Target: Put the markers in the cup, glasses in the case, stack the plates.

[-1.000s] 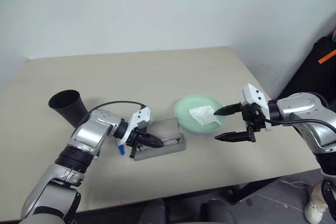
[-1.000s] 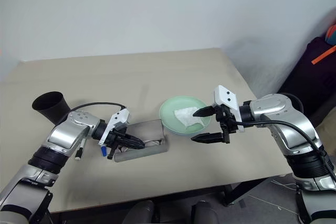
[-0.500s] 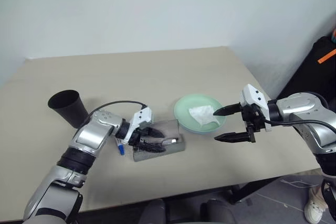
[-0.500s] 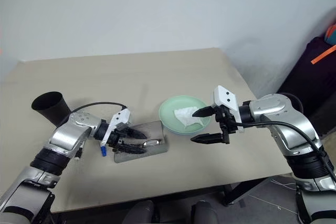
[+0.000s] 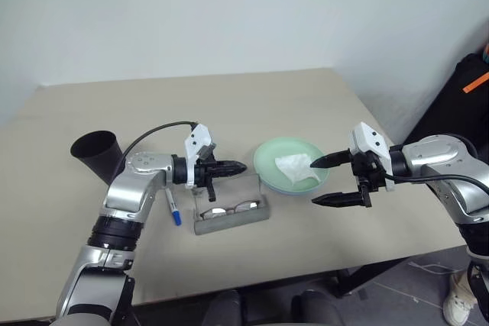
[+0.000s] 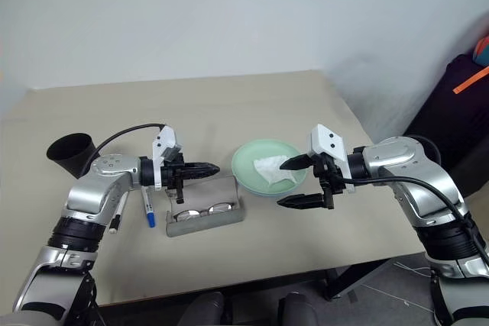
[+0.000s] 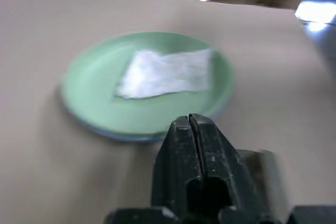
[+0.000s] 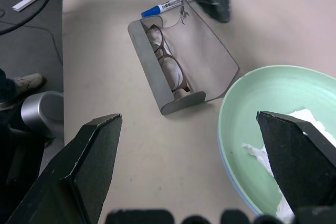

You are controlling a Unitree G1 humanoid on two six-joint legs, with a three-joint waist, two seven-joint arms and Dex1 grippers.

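Note:
The glasses (image 5: 229, 208) lie inside the open grey case (image 5: 233, 221), seen also from the right wrist as glasses (image 8: 168, 64) in the case (image 8: 207, 61). My left gripper (image 5: 241, 166) is shut and empty, raised above the case and pointing at the plates. The green plate (image 5: 284, 156) holds a white tissue (image 5: 296, 167), and a light blue rim (image 7: 121, 136) shows beneath it. My right gripper (image 5: 315, 182) stands open just right of the plates. The blue-capped marker (image 5: 173, 208) and the black-capped marker (image 6: 118, 211) lie left of the case. The black cup (image 5: 95, 150) stands upright at far left.
The beige table (image 5: 229, 104) ends beneath my right arm. A black bag with an orange strap (image 5: 470, 82) stands past that edge. A black cable (image 5: 153, 131) arcs over my left forearm.
My left gripper opened inside the case, left the glasses there, then rose, swung toward the plate and shut again. My right arm has stayed still.

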